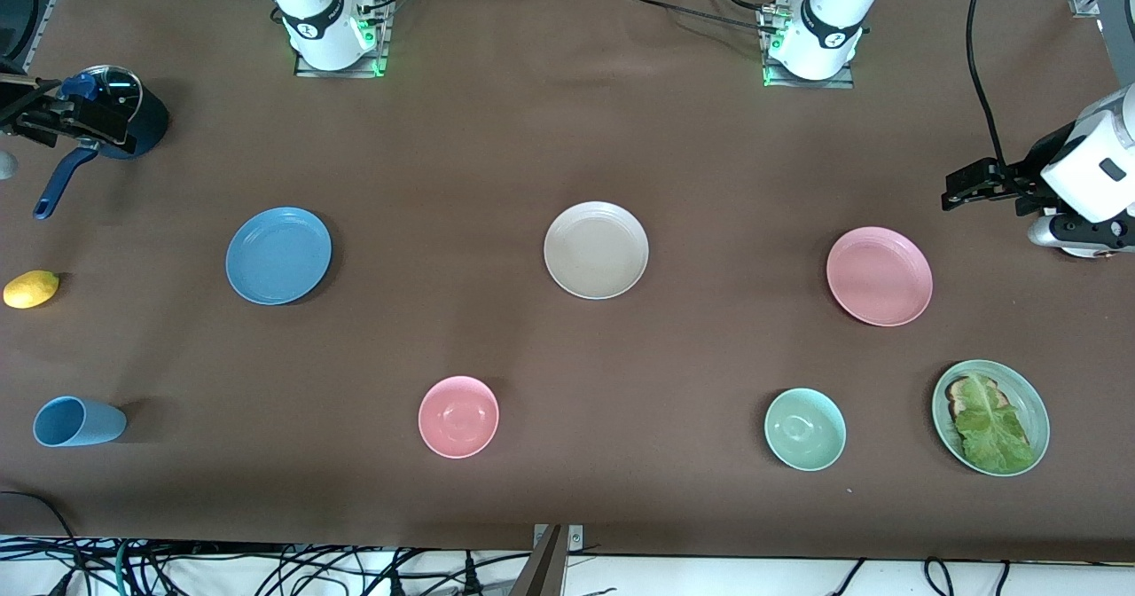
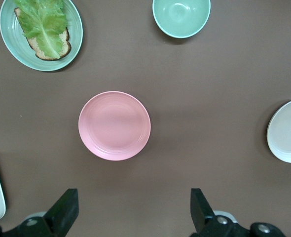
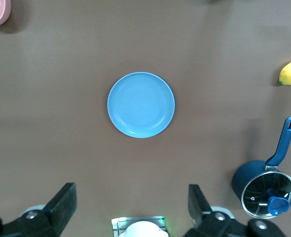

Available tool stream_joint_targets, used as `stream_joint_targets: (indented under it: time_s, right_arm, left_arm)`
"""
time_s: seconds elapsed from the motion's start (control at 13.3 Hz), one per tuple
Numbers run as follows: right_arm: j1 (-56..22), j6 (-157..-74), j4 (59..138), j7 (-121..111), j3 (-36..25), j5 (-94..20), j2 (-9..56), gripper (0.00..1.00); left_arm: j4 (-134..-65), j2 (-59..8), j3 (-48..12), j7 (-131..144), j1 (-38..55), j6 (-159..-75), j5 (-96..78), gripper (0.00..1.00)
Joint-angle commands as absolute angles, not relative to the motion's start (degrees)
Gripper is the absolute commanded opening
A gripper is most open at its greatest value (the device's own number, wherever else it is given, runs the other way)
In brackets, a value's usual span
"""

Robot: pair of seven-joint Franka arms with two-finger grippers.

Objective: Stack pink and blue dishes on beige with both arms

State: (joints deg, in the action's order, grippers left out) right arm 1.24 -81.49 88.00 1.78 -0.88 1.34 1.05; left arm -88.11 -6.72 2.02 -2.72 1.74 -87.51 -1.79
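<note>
Brown desk (image 1: 532, 135): pink plate (image 2: 114, 125) below open, empty left tool (image 2: 133, 210), blue plate (image 3: 141, 104) below open, empty right tool (image 3: 130, 207).

No legible text, numbers or brand names anywhere. Each arm's base ring carries a small white emblem on a black band (image 1: 312, 28), too small to read. Plates, bowls and worktop are unmarked.

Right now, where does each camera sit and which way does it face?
Front: high across the table, facing both arm bases; left gripper shows at the edge.
Left wrist: looks down on the pink plate; own open jaws show.
Right wrist: looks down on the blue plate; own open jaws show.
Shared: front and left wrist both show the beige plate.
</note>
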Motion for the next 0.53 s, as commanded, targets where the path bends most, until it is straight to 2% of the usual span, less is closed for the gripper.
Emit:
stream_joint_targets:
  time_s: [0.0, 0.45]
  right_arm:
    - [1.14, -80.51, 86.57, 1.66, -0.70, 2.46, 1.41, 1.00]
    - [1.14, -80.51, 86.57, 1.50, -0.70, 2.37, 1.32, 1.00]
  left_arm:
    - [-88.07, -6.33, 1.85, -2.37, 1.76, -87.71, -2.02, 1.00]
    - [-88.07, -6.42, 1.85, -2.37, 1.76, -87.71, -2.02, 1.00]
